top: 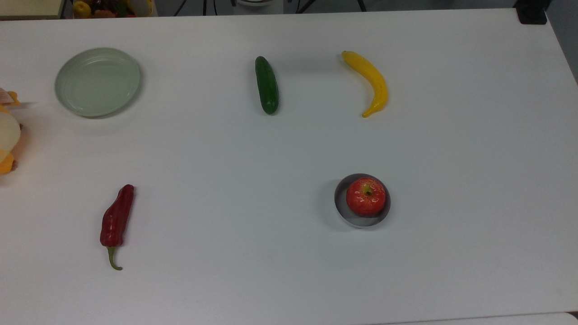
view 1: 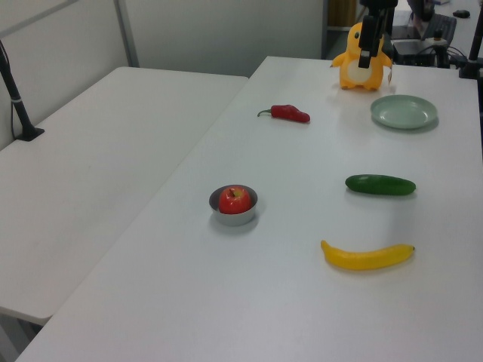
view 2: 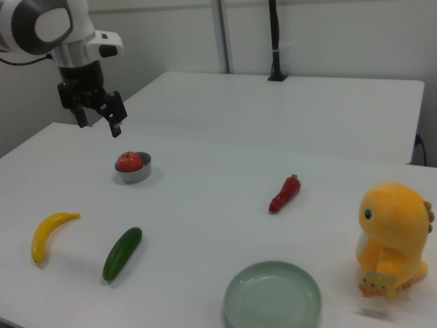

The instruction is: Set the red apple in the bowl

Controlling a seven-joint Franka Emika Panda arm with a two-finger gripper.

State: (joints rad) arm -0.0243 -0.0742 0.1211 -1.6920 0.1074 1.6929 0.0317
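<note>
On the white table (top: 289, 253), the red apple (top: 365, 196) sits in the bowl (top: 361, 221), glossy, likely slippery; gripper (view 2: 97, 117) raised, clear of the bowl, fingers spread.

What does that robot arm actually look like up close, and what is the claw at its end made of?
In the right view the arm is smooth white rounded casing with a grey circular joint cap. Below it hangs a black, boxy gripper with two slim, dark fingers.

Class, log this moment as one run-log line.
red apple: in bowl | hand: open, empty, raised | task: done
</note>
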